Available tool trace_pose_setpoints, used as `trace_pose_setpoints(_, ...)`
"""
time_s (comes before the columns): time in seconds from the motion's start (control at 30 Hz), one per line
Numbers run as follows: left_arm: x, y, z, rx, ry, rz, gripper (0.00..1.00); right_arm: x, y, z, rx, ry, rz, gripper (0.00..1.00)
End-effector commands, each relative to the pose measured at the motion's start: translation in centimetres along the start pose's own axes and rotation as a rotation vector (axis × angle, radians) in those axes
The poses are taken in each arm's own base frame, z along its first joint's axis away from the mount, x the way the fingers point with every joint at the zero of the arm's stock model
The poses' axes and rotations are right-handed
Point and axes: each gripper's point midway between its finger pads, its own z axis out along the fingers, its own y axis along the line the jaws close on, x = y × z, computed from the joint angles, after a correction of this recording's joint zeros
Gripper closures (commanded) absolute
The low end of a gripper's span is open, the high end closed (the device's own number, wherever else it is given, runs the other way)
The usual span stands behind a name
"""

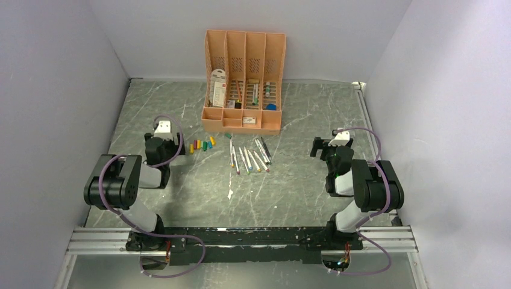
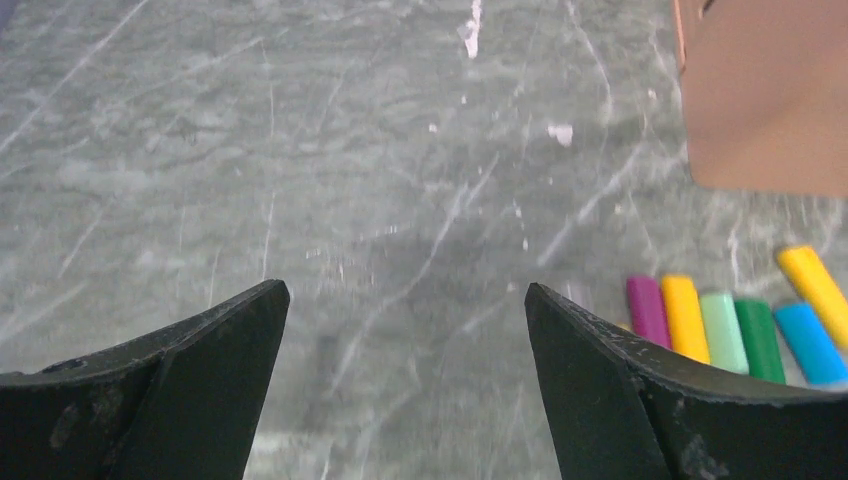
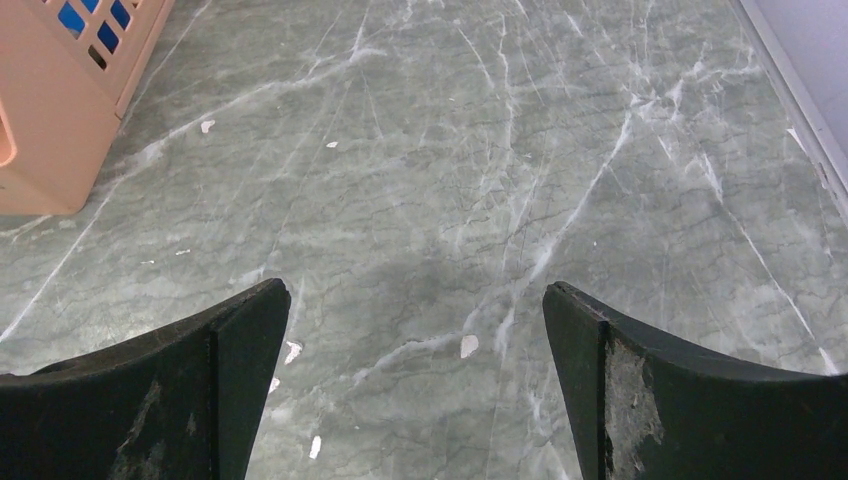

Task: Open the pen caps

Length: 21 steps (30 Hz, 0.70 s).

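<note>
Several pens (image 1: 248, 158) with pale barrels lie side by side on the grey marble table, in front of the organiser. Several loose pen caps (image 1: 202, 145) lie in a row to their left. In the left wrist view the caps show at the right edge: purple (image 2: 648, 310), yellow (image 2: 684, 318), pale green (image 2: 722, 332), green (image 2: 760, 340), blue (image 2: 808, 342) and a second yellow (image 2: 818, 282). My left gripper (image 2: 405, 290) is open and empty, just left of the caps (image 1: 163, 133). My right gripper (image 3: 415, 290) is open and empty over bare table, right of the pens (image 1: 323, 146).
A peach-orange organiser (image 1: 244, 84) with card packets and stationery stands at the back centre; its corner shows in the left wrist view (image 2: 770, 100) and the right wrist view (image 3: 60, 100). Pale walls close in three sides. A metal rail (image 1: 241, 238) runs along the near edge.
</note>
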Motion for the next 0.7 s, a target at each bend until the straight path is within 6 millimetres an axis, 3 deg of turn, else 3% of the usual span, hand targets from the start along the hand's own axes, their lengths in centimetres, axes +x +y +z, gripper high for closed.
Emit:
trace_pose_setpoints(0.0, -1.18, -0.76, -1.28, 0.071, -0.121, 0.018, 0.0, -1.17, 0.08, 0.48, -0.004, -0.042, -0.021, 0.0)
trace_pose_setpoints(0.67, -1.48, -0.51, -1.14, 0.062, -0.133, 0.001, 0.0, -1.03, 0.23, 0.53, -0.001, -0.035, -0.031, 0.0)
